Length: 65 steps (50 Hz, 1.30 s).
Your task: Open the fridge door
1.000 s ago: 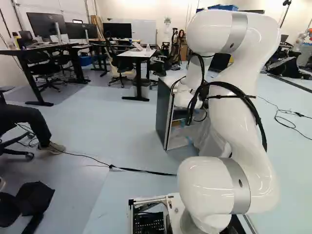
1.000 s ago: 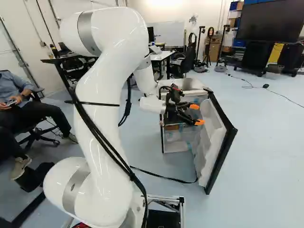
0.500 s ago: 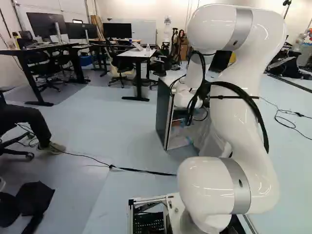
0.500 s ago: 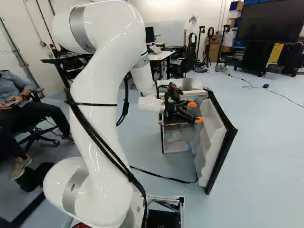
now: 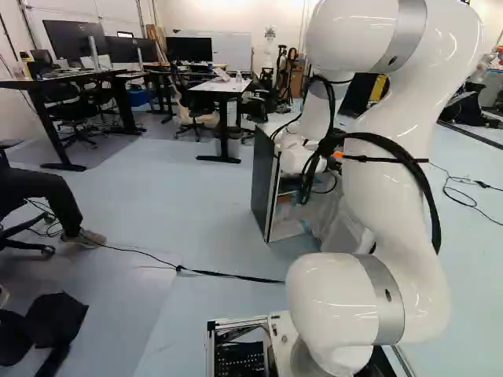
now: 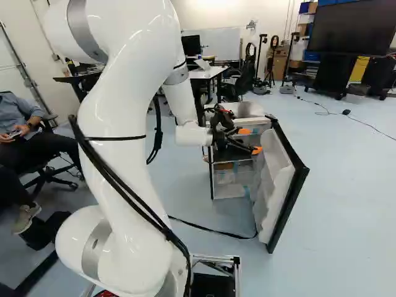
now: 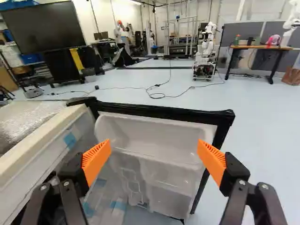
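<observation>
One fridge door (image 7: 159, 140), outer face hidden, ahead of the widely parted pincer (image 6: 250, 141)

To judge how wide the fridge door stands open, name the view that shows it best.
Right base view: the fridge door shows almost whole, swung out from the fridge. The wrist view gives its shelved inner side close up; in the left base view the arm hides most.

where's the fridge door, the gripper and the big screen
Fridge door (image 6: 275, 185): right base view, white inner side
Gripper (image 7: 154, 149): wrist view, one finger on each side
Big screen (image 6: 351, 30): right base view, dark face
</observation>
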{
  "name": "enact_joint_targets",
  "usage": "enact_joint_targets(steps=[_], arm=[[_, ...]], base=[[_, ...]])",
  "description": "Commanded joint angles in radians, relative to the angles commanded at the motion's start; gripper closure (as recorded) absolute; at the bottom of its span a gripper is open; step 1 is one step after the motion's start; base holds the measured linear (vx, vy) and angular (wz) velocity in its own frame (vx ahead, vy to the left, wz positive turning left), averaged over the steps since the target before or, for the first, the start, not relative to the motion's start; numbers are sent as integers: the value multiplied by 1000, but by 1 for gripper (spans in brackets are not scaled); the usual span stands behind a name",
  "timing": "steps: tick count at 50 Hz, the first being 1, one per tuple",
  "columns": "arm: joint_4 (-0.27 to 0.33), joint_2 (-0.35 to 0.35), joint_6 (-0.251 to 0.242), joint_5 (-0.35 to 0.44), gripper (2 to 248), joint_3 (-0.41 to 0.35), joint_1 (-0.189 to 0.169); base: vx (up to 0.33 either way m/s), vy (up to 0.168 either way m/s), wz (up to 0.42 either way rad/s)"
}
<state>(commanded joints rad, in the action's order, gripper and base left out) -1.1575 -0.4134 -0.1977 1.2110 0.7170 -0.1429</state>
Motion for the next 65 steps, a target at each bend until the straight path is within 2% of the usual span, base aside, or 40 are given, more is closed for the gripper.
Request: enact_joint_targets(steps=[27,65], arm=[[246,147,42,-72,3,-134,30],[685,410,117,-200,3,-373,85]], base=[[0,0,0],[0,0,0]])
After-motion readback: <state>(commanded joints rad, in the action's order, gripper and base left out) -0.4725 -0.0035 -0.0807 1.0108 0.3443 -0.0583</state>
